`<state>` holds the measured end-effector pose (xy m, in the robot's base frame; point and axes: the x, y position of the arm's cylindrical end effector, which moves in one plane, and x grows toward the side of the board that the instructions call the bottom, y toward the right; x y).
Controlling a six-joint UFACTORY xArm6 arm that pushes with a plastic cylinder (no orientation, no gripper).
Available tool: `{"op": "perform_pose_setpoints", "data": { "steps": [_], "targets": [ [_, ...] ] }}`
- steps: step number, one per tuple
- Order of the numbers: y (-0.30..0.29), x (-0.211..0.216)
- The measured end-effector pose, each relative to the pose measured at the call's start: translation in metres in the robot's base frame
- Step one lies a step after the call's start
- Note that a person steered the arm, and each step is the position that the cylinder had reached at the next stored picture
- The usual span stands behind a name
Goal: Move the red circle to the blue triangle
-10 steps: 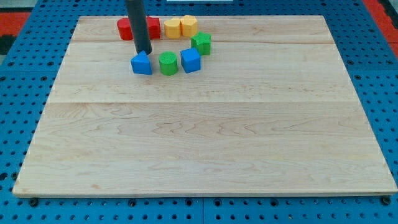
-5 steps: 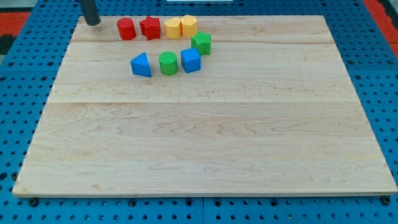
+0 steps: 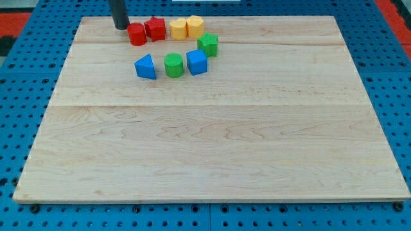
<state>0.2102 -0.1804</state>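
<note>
Near the table's top-left corner, my tip (image 3: 121, 27), a plain rod with nothing to open or close, rests just beside the red circle (image 3: 136, 34). The blue triangle (image 3: 146, 67) lies nearby, toward the bottom edge. The circle looks light, rigid and easily slid; push its upper-left side. No writing visible.
</note>
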Motion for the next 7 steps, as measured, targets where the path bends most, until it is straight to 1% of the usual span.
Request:
{"op": "perform_pose_setpoints", "data": {
  "steps": [1,3,4,7],
  "targets": [
    [0.040,0.004],
    [0.049,0.053],
    [0.046,0.057],
    [-0.035,0.062]
  ]
}}
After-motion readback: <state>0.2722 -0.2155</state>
